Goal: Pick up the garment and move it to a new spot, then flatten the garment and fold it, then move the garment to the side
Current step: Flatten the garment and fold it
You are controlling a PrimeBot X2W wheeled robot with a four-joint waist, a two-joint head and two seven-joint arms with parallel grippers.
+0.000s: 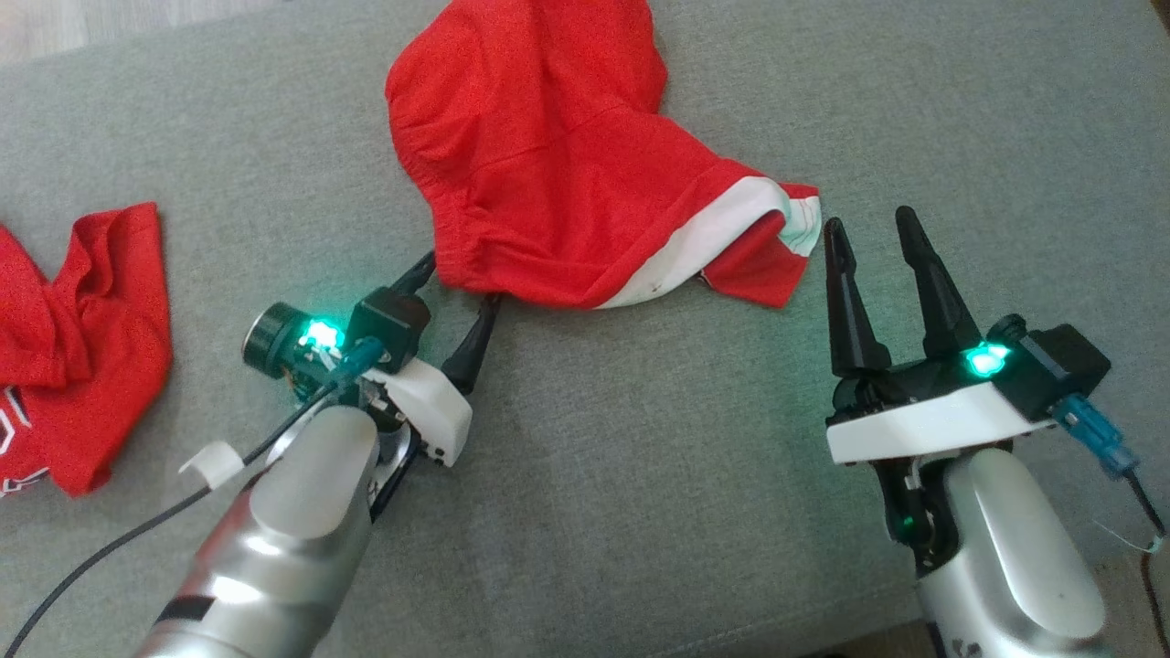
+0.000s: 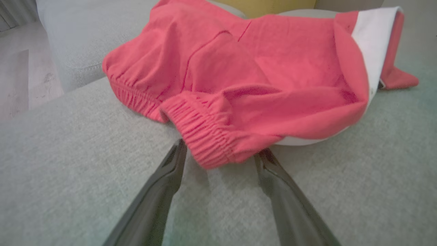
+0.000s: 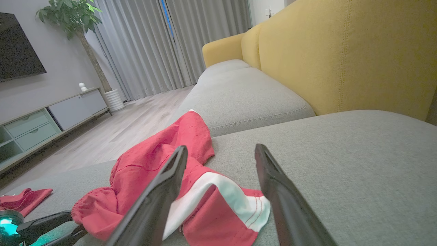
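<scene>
Fabric lies bunched toward the far edge of the grey seat cushion (image 1: 640, 457): the garment (image 1: 548, 155), red shorts with a white stripe (image 1: 722, 228) along one leg, sits crumpled rather than flat, roughly midway between the cushion's left and right sides. The left gripper (image 1: 462, 281) is at the garment's near left corner with its jaws spread wide. One finger sits on either side of the gathered elastic waistband (image 2: 205, 136), the tips at or just under the cloth's edge, nothing pinched. The right gripper (image 1: 869, 219) stands just beside the striped leg end at the garment's near right corner — fingers likewise wide apart, holding nothing, tips clear of the cloth. A second red cloth (image 1: 82, 347) lies well apart toward the cushion's left side. Behind the seat rises a yellow backrest (image 3: 341, 51).
</scene>
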